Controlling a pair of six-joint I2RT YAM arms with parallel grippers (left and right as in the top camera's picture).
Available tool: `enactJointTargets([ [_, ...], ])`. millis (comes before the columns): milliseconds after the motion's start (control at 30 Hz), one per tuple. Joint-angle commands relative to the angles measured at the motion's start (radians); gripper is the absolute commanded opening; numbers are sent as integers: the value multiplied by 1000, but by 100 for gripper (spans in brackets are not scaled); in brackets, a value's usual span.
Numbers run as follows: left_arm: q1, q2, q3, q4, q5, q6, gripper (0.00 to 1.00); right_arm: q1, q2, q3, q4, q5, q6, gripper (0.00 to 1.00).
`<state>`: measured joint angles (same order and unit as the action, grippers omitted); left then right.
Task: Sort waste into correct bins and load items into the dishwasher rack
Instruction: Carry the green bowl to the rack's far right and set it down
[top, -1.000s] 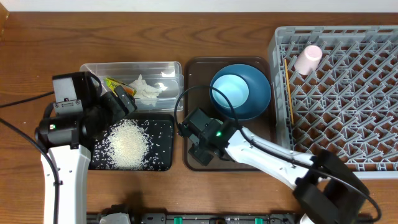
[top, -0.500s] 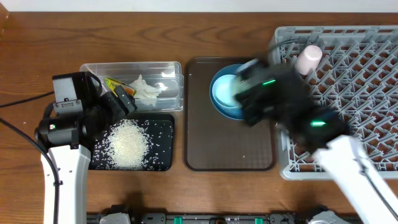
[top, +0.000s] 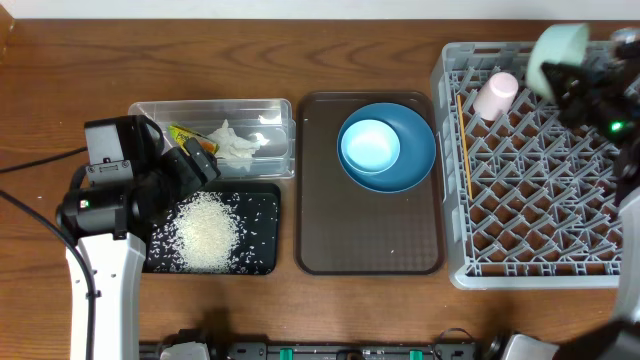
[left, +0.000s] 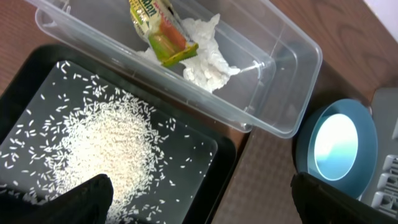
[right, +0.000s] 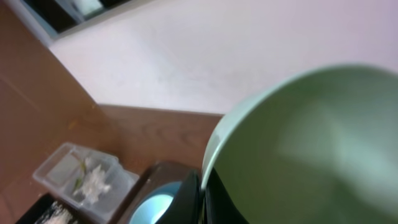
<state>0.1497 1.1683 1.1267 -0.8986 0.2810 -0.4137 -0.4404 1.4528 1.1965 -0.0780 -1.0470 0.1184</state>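
My right gripper (top: 572, 78) is shut on the rim of the pale green bowl (top: 556, 48), held tilted above the back edge of the grey dishwasher rack (top: 545, 250). In the right wrist view the bowl (right: 311, 149) fills the right part of the frame, its rim pinched at my right gripper (right: 202, 196). A pink cup (top: 496, 95) and chopsticks (top: 464, 145) lie in the rack. The light-blue bowl (top: 370, 146) sits on the blue plate (top: 412, 160). My left gripper (left: 205, 205) hangs open over the black tray (left: 211, 155) of rice (left: 112, 143). The clear tub (left: 292, 81) holds the wrapper (left: 163, 34) and tissue (left: 202, 59).
The blue plate rests at the back of a dark brown serving tray (top: 370, 240), which lies between the two bins and the rack. The black tray (top: 262, 262) lies in front of the clear tub (top: 212, 108). Wooden table surrounds everything.
My right arm has swept from the brown tray's front up and right to the rack's back edge, the pale green bowl now showing in its grip. The left arm has not moved.
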Motion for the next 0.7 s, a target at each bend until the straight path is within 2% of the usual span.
enactJointTargets([
  [0,4,-10,1,-2,-13,13,94,-50,107,6,151,-185,109,1],
  [267,4,-10,1,-2,-13,13,94,-56,385,6,654,-160,283,1],
  [467,4,-10,1,-2,-13,13,95,-56,561,6,938,-93,404,1],
  [567,4,-10,1,-2,-13,13,95,-56,615,6,1017,-65,435,1],
  [667,4,-10,1,-2,-13,13,95,-57,656,6,1022,-2,435,1],
])
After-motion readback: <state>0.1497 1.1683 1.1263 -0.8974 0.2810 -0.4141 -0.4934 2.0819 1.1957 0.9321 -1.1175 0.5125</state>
